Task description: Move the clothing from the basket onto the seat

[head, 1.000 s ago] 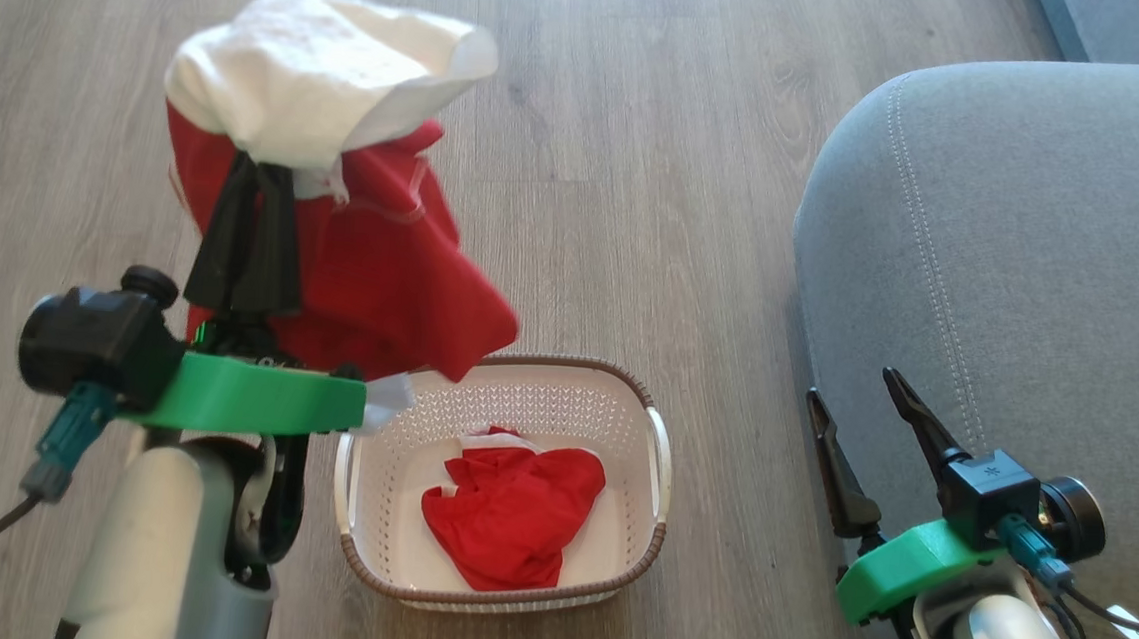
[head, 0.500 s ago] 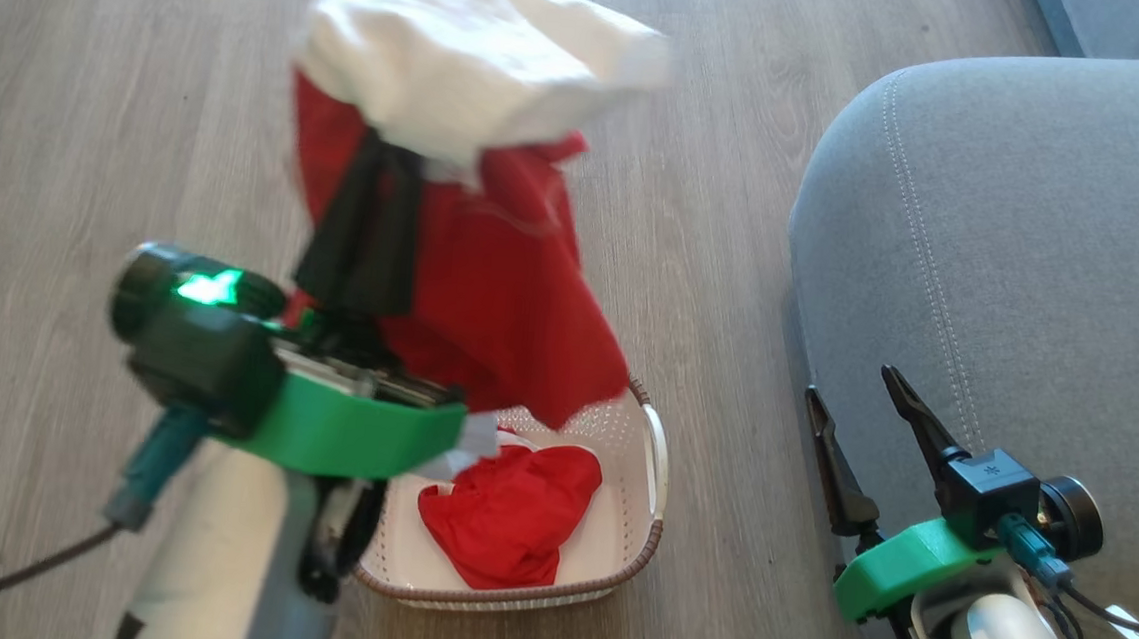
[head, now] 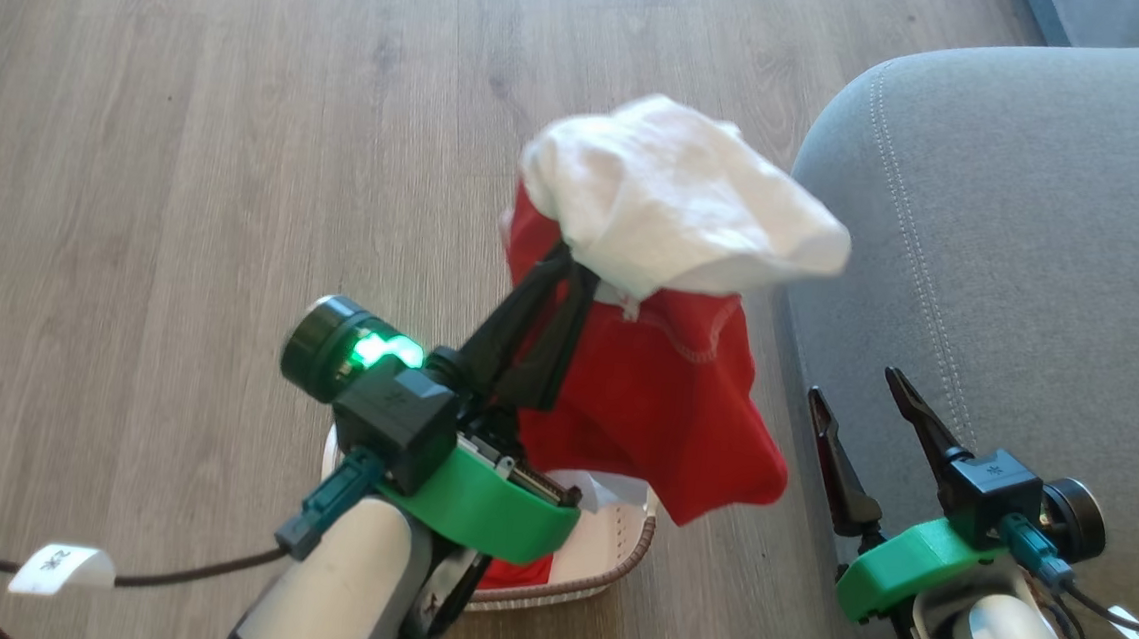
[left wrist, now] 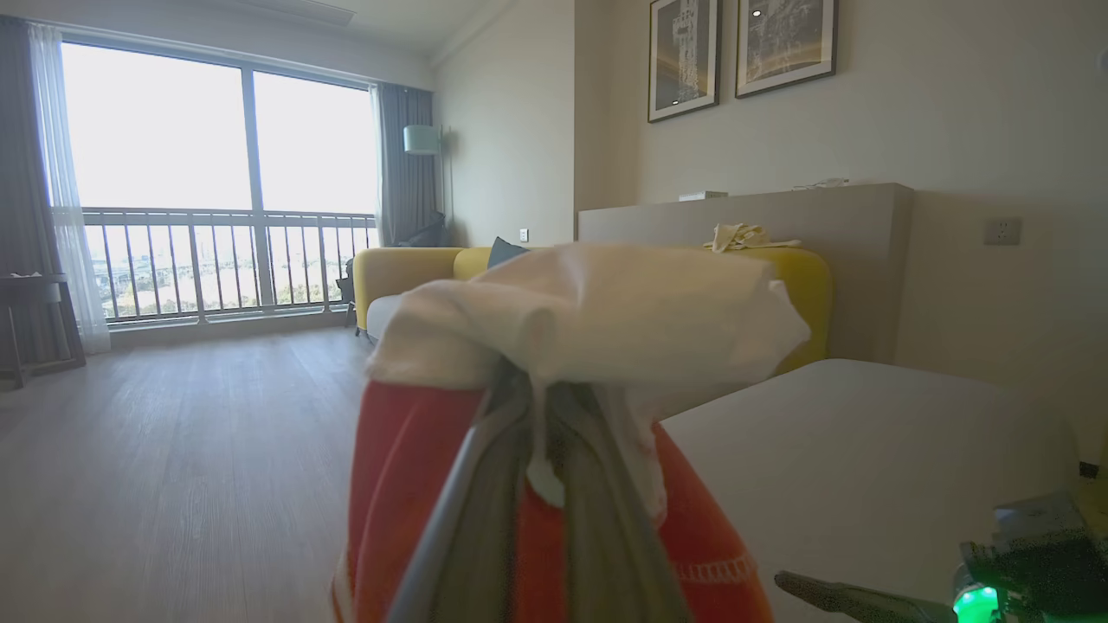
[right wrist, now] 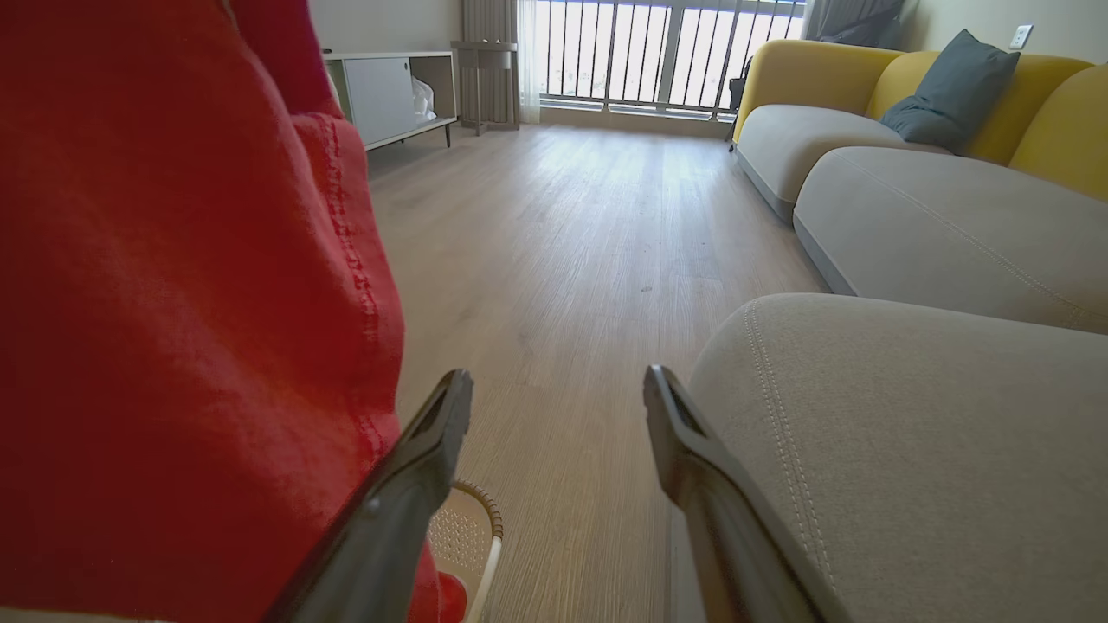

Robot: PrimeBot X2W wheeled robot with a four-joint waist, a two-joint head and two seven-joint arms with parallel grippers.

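Head view: left tool (head: 570, 264), centre of frame, is clamped narrow on the red-and-white garment (head: 665, 386). Soft white folds drape over its fingertips. Red cloth with a stitched hem hangs below, clear above the basket (head: 628, 554) and just beside the left edge of the seat (head: 1014, 270). The basket, lower centre, is perforated cream plastic with a brown woven-look rim. A sliver of another red garment (head: 517, 574) shows inside it. Right tool (head: 853, 384), lower right, has jaws wide, empty.

Left wrist view: left tool (left wrist: 541, 389) pinches the garment (left wrist: 589, 303) at mid-frame. The smooth pale seat (left wrist: 866, 450) is at lower right.

Right wrist view: right tool (right wrist: 556, 376) is spread apart, nothing between. The red garment (right wrist: 173, 303) fills the left. The basket rim (right wrist: 480, 536) is at bottom centre. The seat (right wrist: 909, 433), grey weave with stitched seams and a rounded corner, is on the right.
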